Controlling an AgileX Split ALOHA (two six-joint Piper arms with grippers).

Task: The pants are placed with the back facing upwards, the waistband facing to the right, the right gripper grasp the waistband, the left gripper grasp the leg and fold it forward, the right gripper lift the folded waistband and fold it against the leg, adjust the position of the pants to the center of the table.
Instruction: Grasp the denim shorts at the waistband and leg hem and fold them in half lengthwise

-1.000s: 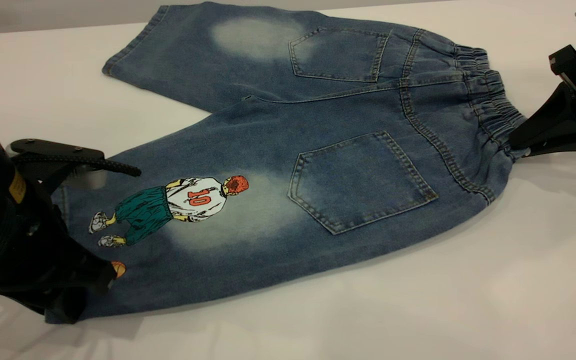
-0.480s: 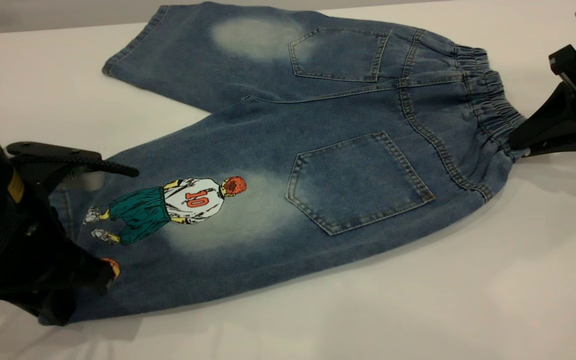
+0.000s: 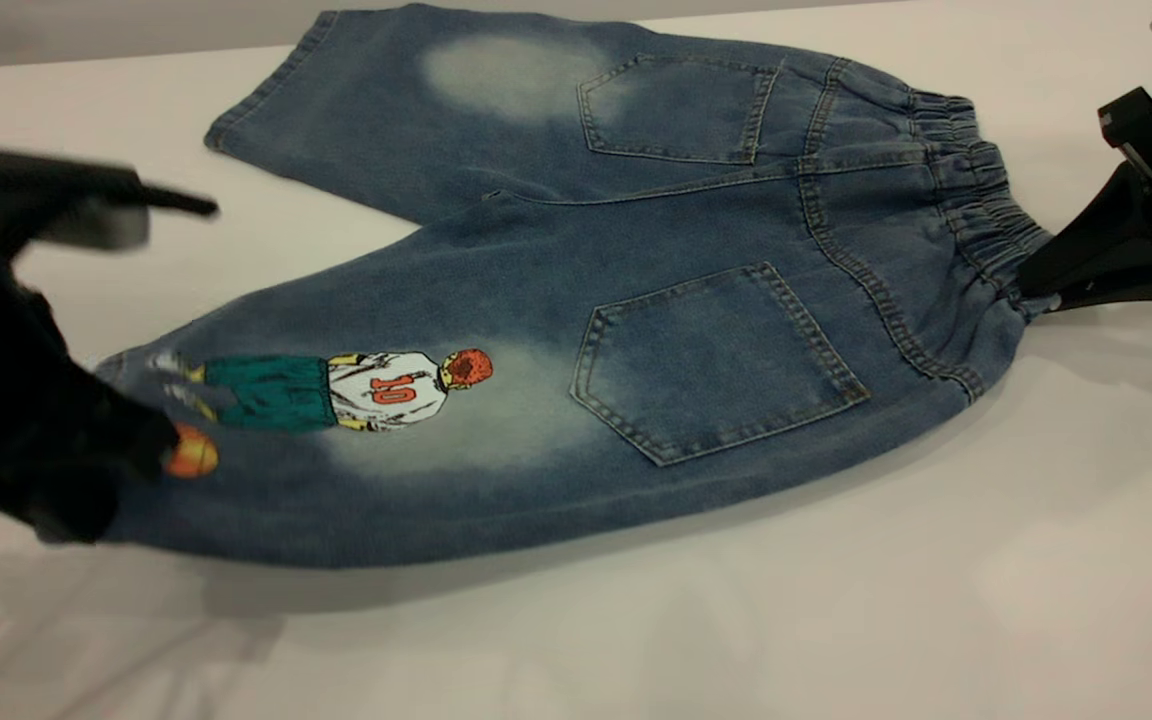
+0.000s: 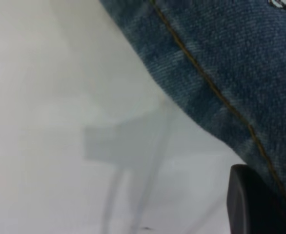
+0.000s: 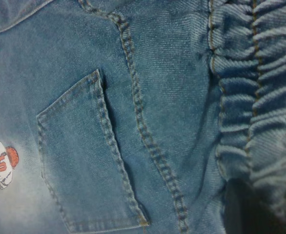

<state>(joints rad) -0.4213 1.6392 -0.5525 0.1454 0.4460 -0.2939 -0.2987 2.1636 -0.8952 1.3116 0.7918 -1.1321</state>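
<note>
Two pincers are working the pants (image 3: 636, 300), which are lying back-up across the surface (image 3: 836, 600) with the waistband toward the right. At the far left, the left pincer (image 3: 86, 420) is blurred but is clamping the hem of the leg (image 3: 336, 430) and holding that end raised off the surface, its dark body near the printed player's feet just beside the orange basketball (image 3: 192, 452). At the far right, the right pincer (image 3: 1031, 290) is pinching the near corner of the elastic waistband (image 3: 976, 210), its jaws closed on the gathered denim.
</note>
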